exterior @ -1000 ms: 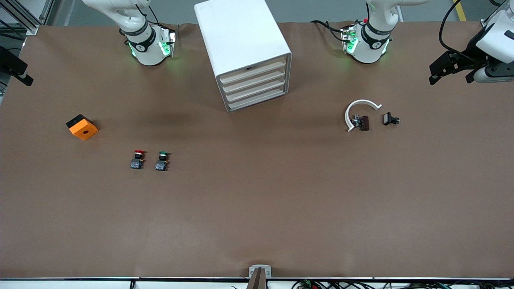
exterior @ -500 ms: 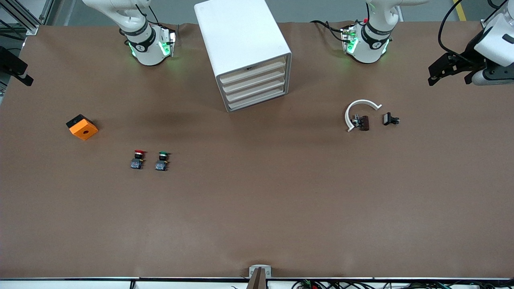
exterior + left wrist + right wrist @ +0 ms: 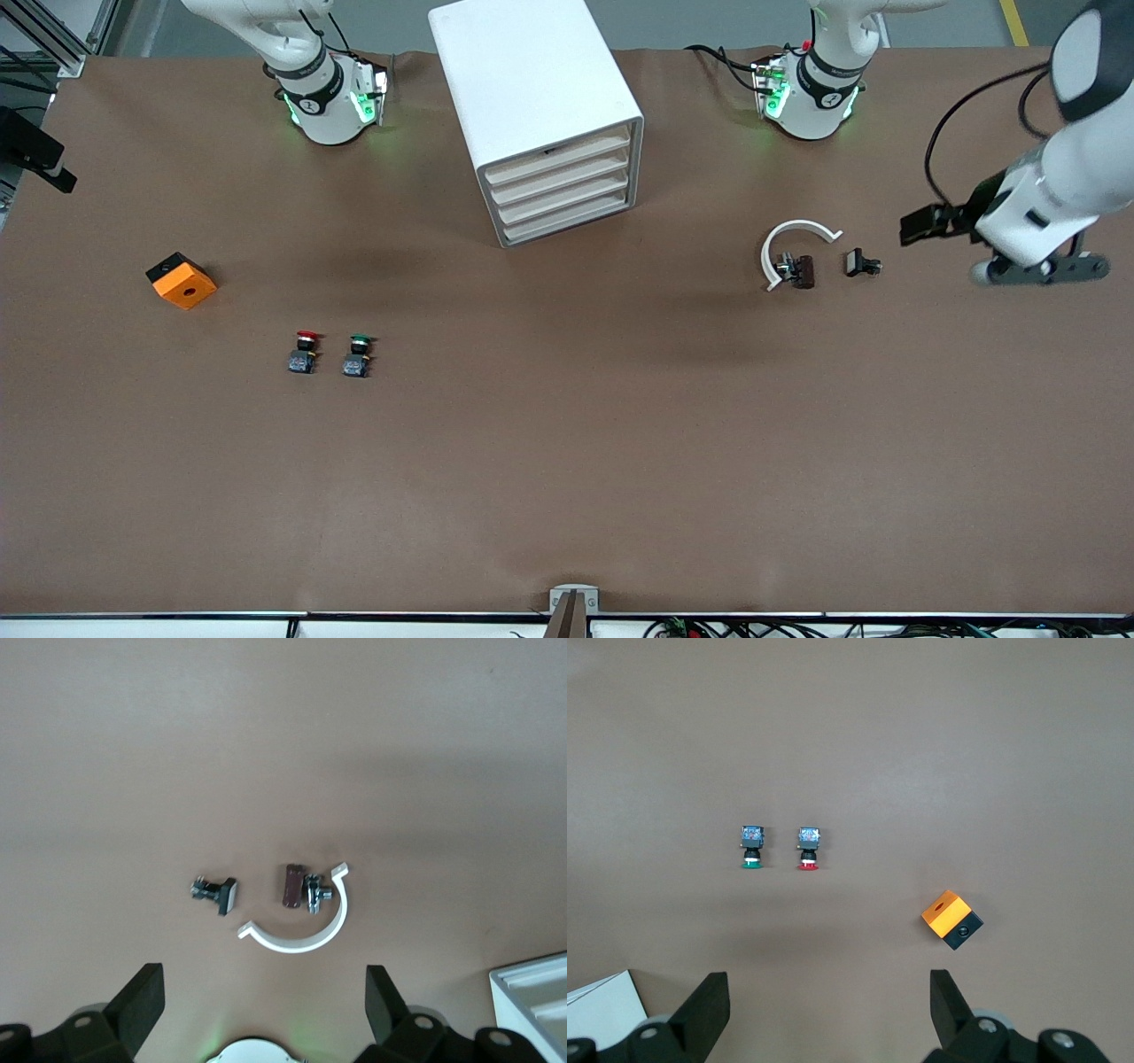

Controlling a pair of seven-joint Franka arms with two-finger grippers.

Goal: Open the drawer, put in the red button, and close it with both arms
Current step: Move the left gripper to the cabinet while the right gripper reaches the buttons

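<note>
A plain brown table (image 3: 567, 461) fills the frame. At upper centre stands a white drawer cabinet (image 3: 532, 106). Lower left, the red button (image 3: 304, 351) has a red cap, the green button (image 3: 357, 354) a green one. The orange block (image 3: 182, 280) has a black side.

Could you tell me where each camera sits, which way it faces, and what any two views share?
Front view: high across the table, facing both arm bases; drawer cabinet between them, left gripper open.
Left wrist view: looks down on white curved clamp and black clip; its own open fingers show.
Right wrist view: looks down on red button, green button, orange box; own open fingers.
Shared: front view shows all of these.
</note>
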